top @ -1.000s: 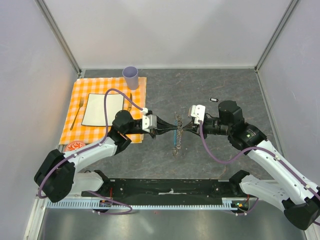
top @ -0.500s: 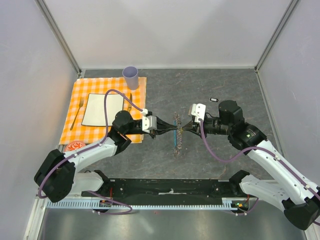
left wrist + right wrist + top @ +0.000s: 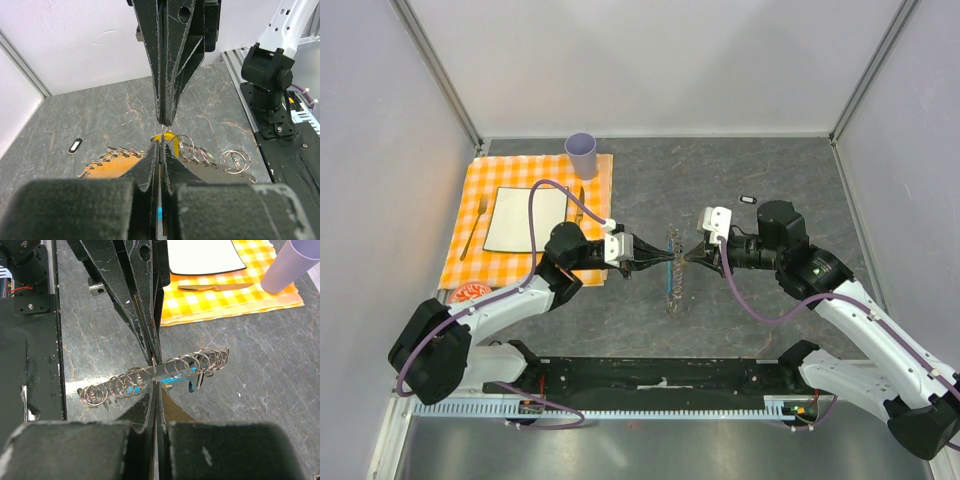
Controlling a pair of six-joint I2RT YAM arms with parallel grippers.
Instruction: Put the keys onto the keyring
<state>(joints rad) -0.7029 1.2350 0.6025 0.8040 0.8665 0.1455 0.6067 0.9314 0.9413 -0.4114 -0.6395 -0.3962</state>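
- Step in hand: threading. Left pincer (image 3: 663, 258) and right pincer (image 3: 685, 257) are both clenched, tip to tip over the keyring (image 3: 671, 290), mid-counter.
- Yellow key (image 3: 164, 136) shows where the tips meet; which pincer grips it, cannot tell.
- Keyring: grey wire loops, one blue section.
- Next, I judge: work the key onto a loop. Black key (image 3: 748, 199) lies apart.

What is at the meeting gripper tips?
The keyring with its blue piece hangs in the air at the tips of the left gripper and right gripper. They hide its middle; only a yellow bit shows there.
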